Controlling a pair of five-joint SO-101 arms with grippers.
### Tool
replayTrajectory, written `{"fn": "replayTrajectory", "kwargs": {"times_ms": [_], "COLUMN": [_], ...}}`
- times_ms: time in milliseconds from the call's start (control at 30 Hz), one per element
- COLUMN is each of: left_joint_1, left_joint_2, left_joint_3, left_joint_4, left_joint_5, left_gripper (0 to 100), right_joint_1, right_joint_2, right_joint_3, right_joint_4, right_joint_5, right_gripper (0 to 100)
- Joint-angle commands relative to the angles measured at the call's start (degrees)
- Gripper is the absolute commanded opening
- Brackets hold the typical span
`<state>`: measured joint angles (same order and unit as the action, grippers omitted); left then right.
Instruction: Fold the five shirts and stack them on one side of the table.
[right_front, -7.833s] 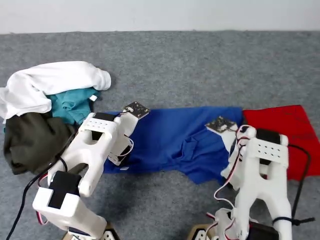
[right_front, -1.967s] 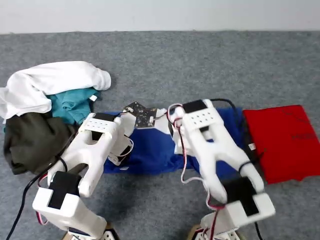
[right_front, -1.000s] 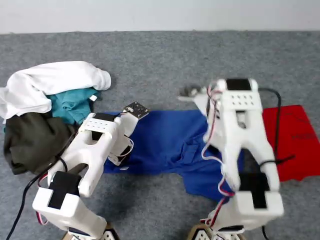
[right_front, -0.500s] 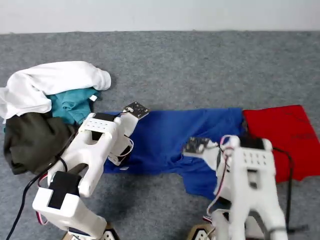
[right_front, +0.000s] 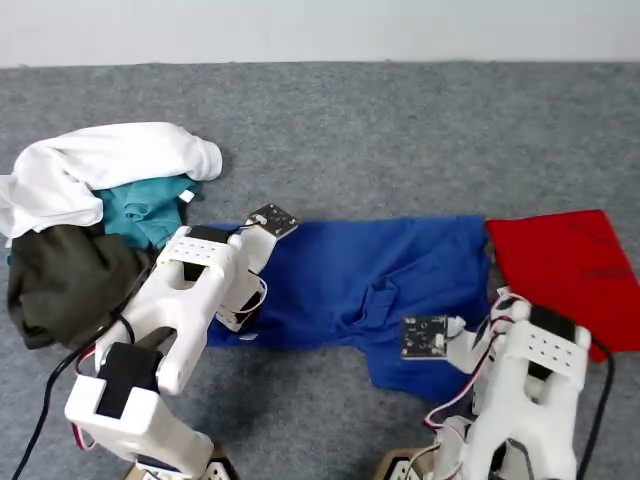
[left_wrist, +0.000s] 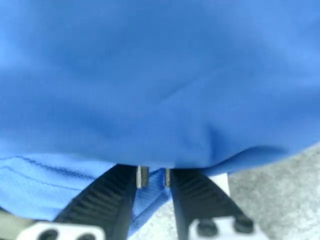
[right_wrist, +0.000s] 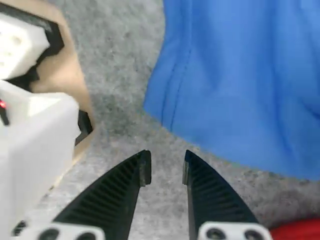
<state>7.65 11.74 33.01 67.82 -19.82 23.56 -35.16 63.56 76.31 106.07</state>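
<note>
A blue shirt (right_front: 365, 280) lies spread across the middle of the table. My left gripper (left_wrist: 152, 177) is shut on a fold at its left edge, under the left arm (right_front: 190, 290). My right gripper (right_wrist: 165, 170) is open over bare grey table, just off the blue shirt's (right_wrist: 240, 75) near hem, with nothing between its fingers. The right arm (right_front: 530, 370) stands at the front right. A folded red shirt (right_front: 565, 270) lies to the right of the blue one. White (right_front: 110, 165), teal (right_front: 145, 210) and dark olive (right_front: 60, 280) shirts are heaped at the far left.
The right arm's base and a wooden mount (right_wrist: 55, 75) sit close beside the right gripper. Bare grey table (right_front: 400, 130) stretches behind the shirts to the back wall. A black cable (right_front: 45, 400) runs along the left arm's base.
The right arm has drawn back from over the blue shirt to the front right edge. The blue shirt lies spread out. The left arm has kept still.
</note>
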Motion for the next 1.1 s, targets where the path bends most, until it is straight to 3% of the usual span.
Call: {"fn": "replayTrajectory", "kwargs": {"times_ms": [0, 400, 767, 1067], "left_joint_1": [-1.41, -1.67, -1.76, -1.76], "left_joint_2": [1.05, 1.05, 1.05, 1.05], "left_joint_3": [2.07, 2.86, 2.86, 2.86], "left_joint_4": [-0.70, -0.35, -0.35, -0.35], "left_joint_5": [-0.09, -0.09, -0.09, -0.09], "left_gripper": [7, 7, 7, 7], "right_joint_1": [0.66, -5.23, -14.73, -14.46], "right_joint_2": [0.48, 0.57, 1.10, 0.75], "right_joint_3": [1.93, 2.20, 2.37, 11.69], "right_joint_4": [-3.82, -4.97, -5.67, -18.86], "right_joint_5": [2.29, 2.11, -5.71, -6.07], "right_gripper": [11.5, 11.5, 11.5, 10.7]}}
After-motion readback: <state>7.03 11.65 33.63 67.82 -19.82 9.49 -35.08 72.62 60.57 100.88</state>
